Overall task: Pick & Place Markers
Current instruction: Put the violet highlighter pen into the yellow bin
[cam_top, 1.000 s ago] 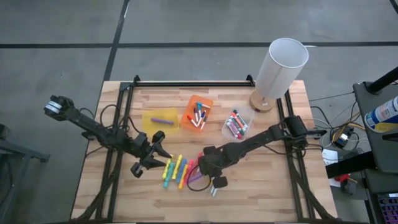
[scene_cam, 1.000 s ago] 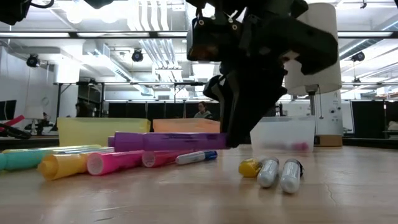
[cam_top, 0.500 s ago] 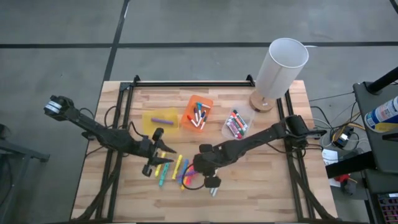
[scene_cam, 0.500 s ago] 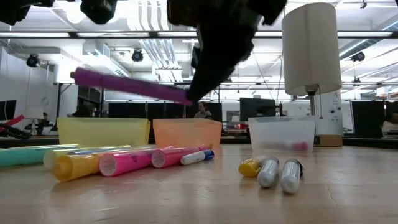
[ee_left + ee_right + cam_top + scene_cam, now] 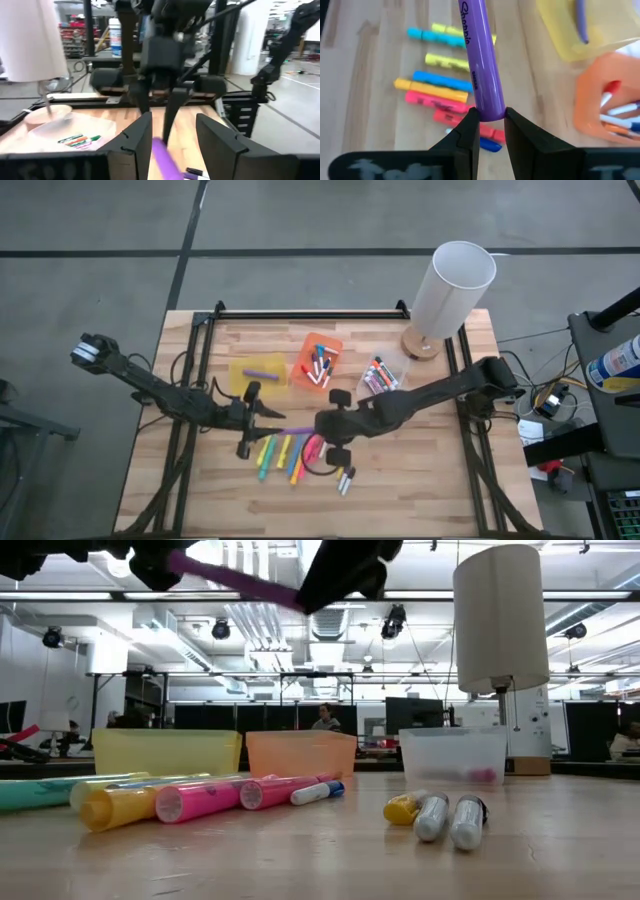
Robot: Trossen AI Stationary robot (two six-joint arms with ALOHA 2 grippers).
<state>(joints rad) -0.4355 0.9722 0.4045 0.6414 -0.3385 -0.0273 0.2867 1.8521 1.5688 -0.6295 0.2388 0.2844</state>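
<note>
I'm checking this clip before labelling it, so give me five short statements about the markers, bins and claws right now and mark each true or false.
1. The right claw grips a purple marker. True.
2. That marker lies on the table. False: in the low view it is well above the tabletop.
3. The yellow bin holds one purple marker. True.
4. The left claw is shut on a yellow marker. False: it is open and holds nothing, with the purple marker's free end between its fingers.
5. The lamp lies tipped over. False: it stands upright at the table's far right corner.
</note>
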